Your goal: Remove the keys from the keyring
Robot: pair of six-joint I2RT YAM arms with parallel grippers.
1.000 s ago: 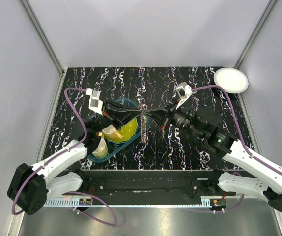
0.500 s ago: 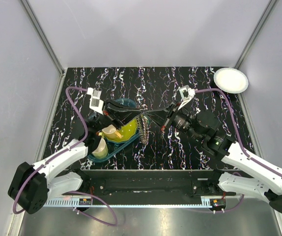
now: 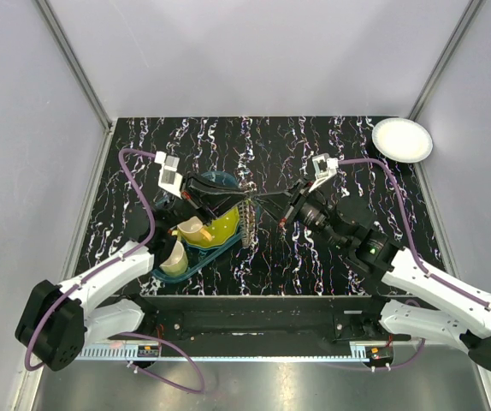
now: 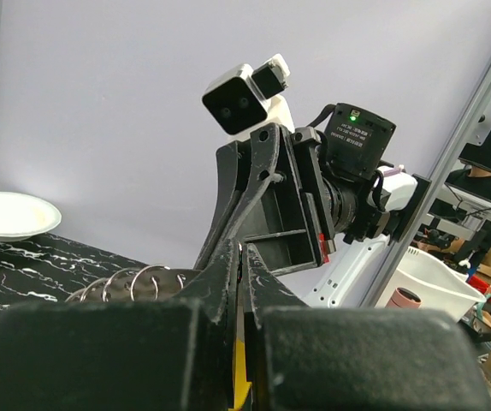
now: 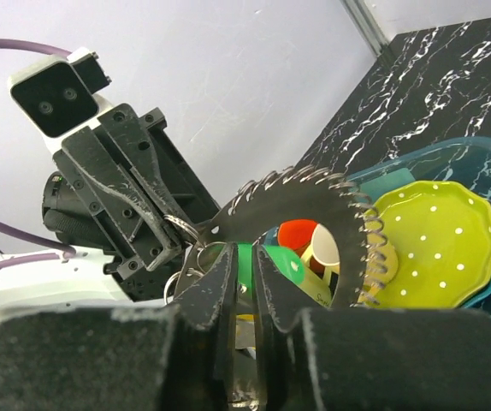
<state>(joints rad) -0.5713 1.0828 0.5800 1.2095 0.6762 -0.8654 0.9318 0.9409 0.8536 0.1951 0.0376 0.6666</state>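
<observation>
At the left gripper [image 3: 242, 204], both fingers pressed tight together, pinching a small wire ring [image 5: 182, 228] at the upper edge of the keyring [image 3: 247, 224]. Facing it tip to tip, the right gripper [image 3: 263, 199], with fingers [image 5: 220, 287] only a narrow slit apart in its own wrist view; pinching the keyring or just beside it, impossible to tell. Between the 2 tips, the keyring held up off the table [image 3: 314, 145], hanging downward as a floppy loop, edge-on from above. Seen from the right wrist, a dark round shape with silver wire coils all along its rim. Beneath and behind the keyring, the right end of a teal tray [image 3: 207, 257], with a yellow-green plate [image 3: 218, 228] dotted white lying in it. Toward the tray's near left end, 2 pale cups [image 3: 175, 257]; in the right wrist view, something red and something green beside the plate, too hidden to name. At the table's far right corner, a white plate [image 3: 402, 139], well apart from both arms.
</observation>
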